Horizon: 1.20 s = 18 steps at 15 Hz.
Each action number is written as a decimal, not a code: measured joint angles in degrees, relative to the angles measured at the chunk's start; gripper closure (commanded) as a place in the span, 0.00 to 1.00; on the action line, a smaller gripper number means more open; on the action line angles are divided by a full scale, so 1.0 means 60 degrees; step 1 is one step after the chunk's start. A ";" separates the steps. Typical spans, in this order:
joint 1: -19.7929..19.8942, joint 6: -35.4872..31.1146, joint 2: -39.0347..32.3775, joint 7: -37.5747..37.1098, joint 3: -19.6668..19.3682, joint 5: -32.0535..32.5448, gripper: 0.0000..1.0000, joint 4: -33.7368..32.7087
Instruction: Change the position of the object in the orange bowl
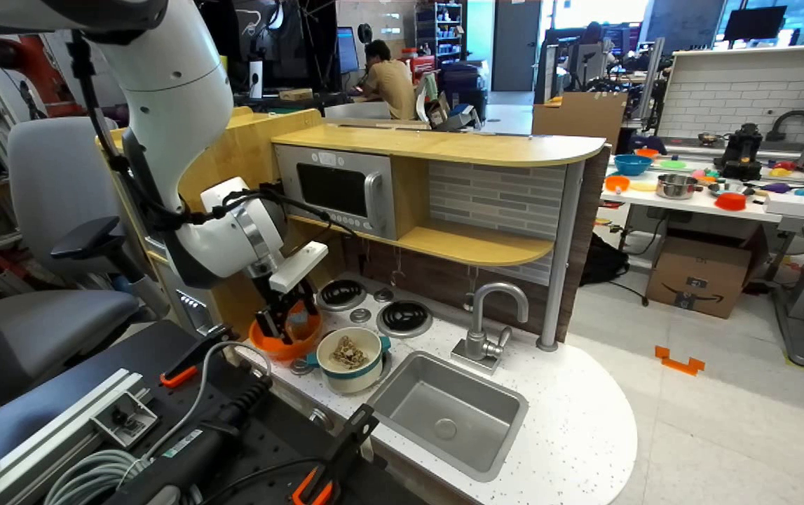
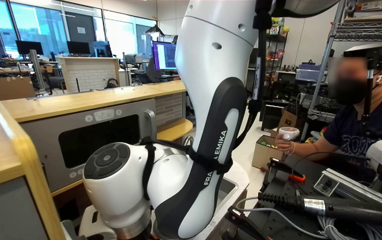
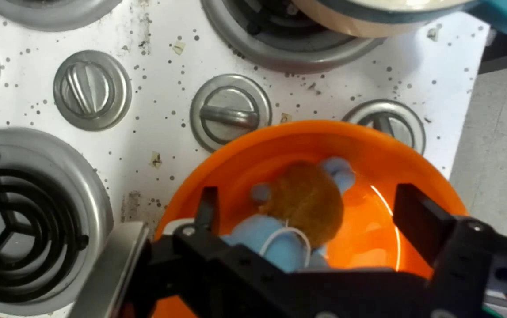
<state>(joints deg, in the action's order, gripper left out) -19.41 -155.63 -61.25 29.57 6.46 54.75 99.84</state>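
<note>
Blue-and-brown plush toy (image 3: 304, 207) sits there in the orange bowl (image 3: 364, 216) — framed between the wide-parted fingers (image 3: 421, 225) of the gripper (image 3: 311, 214), nearer the left one in the wrist view.

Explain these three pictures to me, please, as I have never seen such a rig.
You are looking at a white robot arm with a black two-fingered hand. Two pictures come from cameras standing outside the robot; the close one, looking down into the orange bowl, comes from a wrist camera. On the speckled counter stand that bowl and a teal-handled cream pot. A blue-and-brown object lies in the bowl; the hand, at the bowl, is open and grips nothing. The person in dark blue holds what looks like a controller.
</note>
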 measured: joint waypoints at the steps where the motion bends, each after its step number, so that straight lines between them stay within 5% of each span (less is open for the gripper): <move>1: 0.0000 -0.0008 0.0045 -0.0461 0.0021 -0.0005 0.00 0.0106; 9: 0.0669 -0.0127 0.0835 -0.2407 0.0539 -0.1381 0.00 0.1724; 18: 0.1427 -0.2256 0.2974 -0.4016 0.0340 -0.3250 0.00 0.4345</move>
<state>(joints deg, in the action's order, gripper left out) -10.85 -169.16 -43.40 5.48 8.50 35.25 125.91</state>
